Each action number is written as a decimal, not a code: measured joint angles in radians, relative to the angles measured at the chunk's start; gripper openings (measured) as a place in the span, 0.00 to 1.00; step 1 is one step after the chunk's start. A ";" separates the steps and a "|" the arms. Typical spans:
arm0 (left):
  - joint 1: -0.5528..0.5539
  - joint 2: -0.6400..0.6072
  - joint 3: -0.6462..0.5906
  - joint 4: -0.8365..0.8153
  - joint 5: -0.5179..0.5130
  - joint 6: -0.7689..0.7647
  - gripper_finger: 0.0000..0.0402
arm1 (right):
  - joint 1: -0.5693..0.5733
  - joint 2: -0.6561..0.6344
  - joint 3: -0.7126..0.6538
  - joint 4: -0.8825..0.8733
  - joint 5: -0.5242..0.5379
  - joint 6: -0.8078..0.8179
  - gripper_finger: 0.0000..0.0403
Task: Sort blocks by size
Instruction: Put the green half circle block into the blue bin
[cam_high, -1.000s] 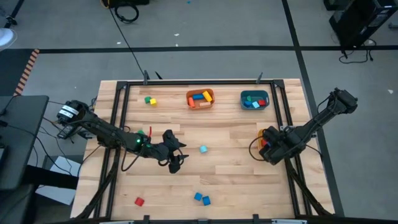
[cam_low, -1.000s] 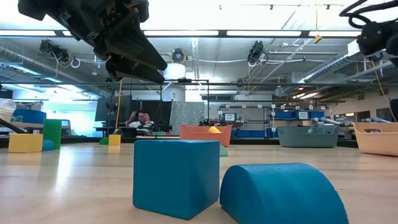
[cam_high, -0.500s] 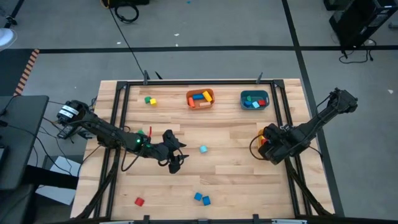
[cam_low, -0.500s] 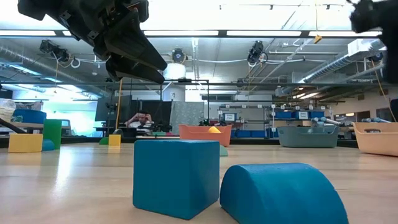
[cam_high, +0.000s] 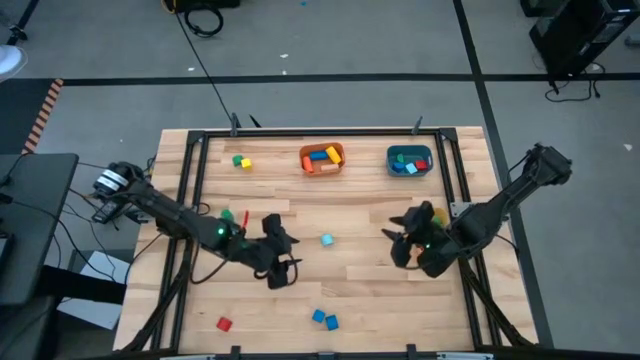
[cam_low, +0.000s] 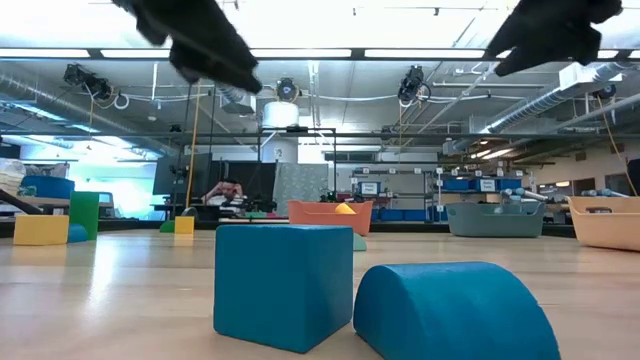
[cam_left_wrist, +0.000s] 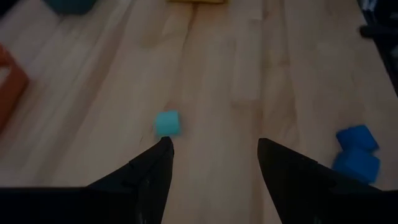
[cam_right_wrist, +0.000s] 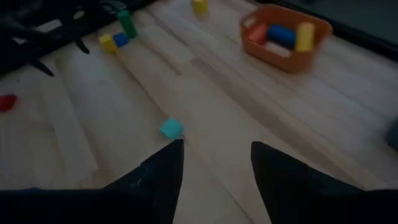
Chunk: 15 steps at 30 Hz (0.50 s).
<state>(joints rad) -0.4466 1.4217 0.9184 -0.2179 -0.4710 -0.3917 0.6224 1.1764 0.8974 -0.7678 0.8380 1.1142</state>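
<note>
Light-blue, small and cube-shaped, the foam block (cam_high: 327, 239) lies alone on the pale wooden counter (cam_high: 350, 290) near its middle, between the two arms. It has no long axis to speak of, so either pair of fingers could take it from any side. The left gripper (cam_high: 287, 268) hangs just beside it, on the near-left side, and its wrist view shows the cube (cam_left_wrist: 166, 123) just ahead of the left fingertip (cam_left_wrist: 163, 148), a little off the centre of the gap. Those fingers stand wide apart and hold nothing. The right gripper (cam_high: 402, 243) is farther from the cube (well apart, by the high view), yet its own camera also frames the cube (cam_right_wrist: 171, 128) just beyond its fingers (cam_right_wrist: 166, 163), which are parted and empty. The left arm is judged the nearer, needing only a short reach forward and a slight shift to centre the cube.

Against a second ago, the right arm has swung from the counter's right edge towards the middle, its fingers narrowing on the way, while the left arm has risen slightly with its fingers unchanged. Other blocks lie scattered, and some are already in the orange bin (cam_high: 322, 158) and the teal bin (cam_high: 409, 161)
</note>
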 joint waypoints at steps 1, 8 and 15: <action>-0.008 0.007 0.021 -0.018 -0.004 0.020 0.60 | 0.000 0.015 -0.002 0.024 0.003 -0.022 0.50; -0.020 0.018 0.126 -0.127 -0.025 0.044 0.60 | 0.001 0.136 -0.003 0.053 0.007 0.012 0.50; -0.017 0.018 0.135 -0.160 -0.034 0.041 0.60 | 0.019 0.256 -0.003 0.078 -0.001 0.043 0.50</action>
<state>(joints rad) -0.4641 1.4399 1.0538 -0.3784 -0.5049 -0.3508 0.6417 1.4324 0.8944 -0.6899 0.8365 1.1576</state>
